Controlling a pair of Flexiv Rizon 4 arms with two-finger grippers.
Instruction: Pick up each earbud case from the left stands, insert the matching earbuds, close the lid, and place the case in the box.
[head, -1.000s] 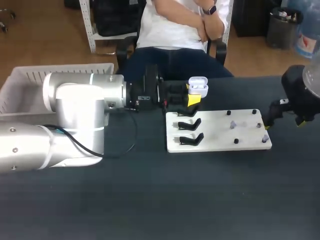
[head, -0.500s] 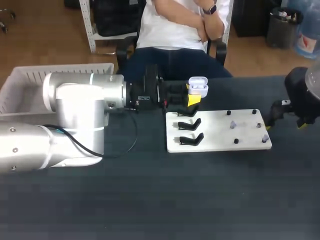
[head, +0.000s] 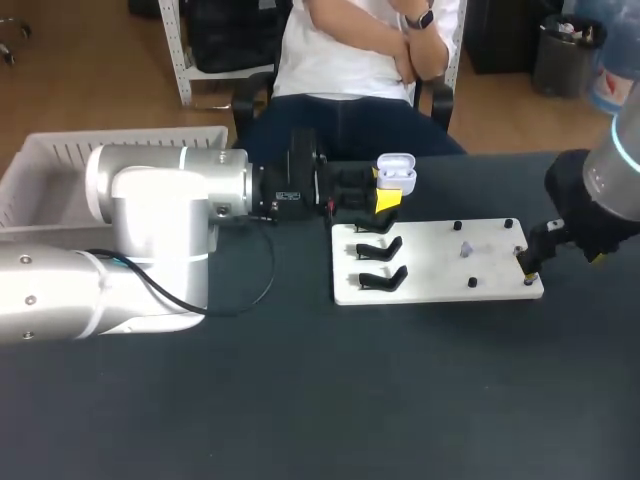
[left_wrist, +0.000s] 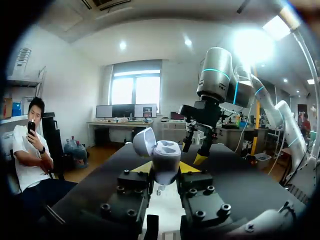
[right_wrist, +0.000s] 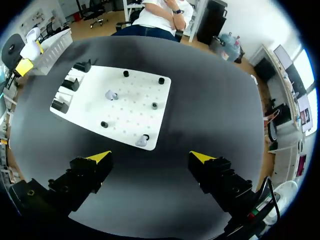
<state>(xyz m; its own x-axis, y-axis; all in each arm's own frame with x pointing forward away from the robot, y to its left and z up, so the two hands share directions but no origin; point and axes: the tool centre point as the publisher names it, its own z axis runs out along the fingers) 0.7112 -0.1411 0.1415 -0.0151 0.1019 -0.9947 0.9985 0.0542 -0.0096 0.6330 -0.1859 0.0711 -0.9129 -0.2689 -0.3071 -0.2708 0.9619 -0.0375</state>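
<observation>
My left gripper (head: 385, 188) is shut on a white earbud case (head: 397, 172) with its lid up, held above the table beyond the white board's (head: 437, 262) far left corner. In the left wrist view the case (left_wrist: 162, 157) sits upright between the fingers. Three black stands (head: 381, 262) on the board's left side are bare. Two pale earbuds (head: 466, 248) rest on the board, one (right_wrist: 142, 141) near its right front corner. My right gripper (right_wrist: 151, 156) is open and hangs above the table just off that corner, holding nothing.
A white slatted basket (head: 60, 165) stands at the table's far left, behind my left arm. Small black pegs (right_wrist: 154, 105) dot the board's right half. My right gripper (left_wrist: 197, 145) shows ahead of the case in the left wrist view.
My right arm has moved down, bringing its gripper to the board's right front corner. The left arm and the case have stayed put.
</observation>
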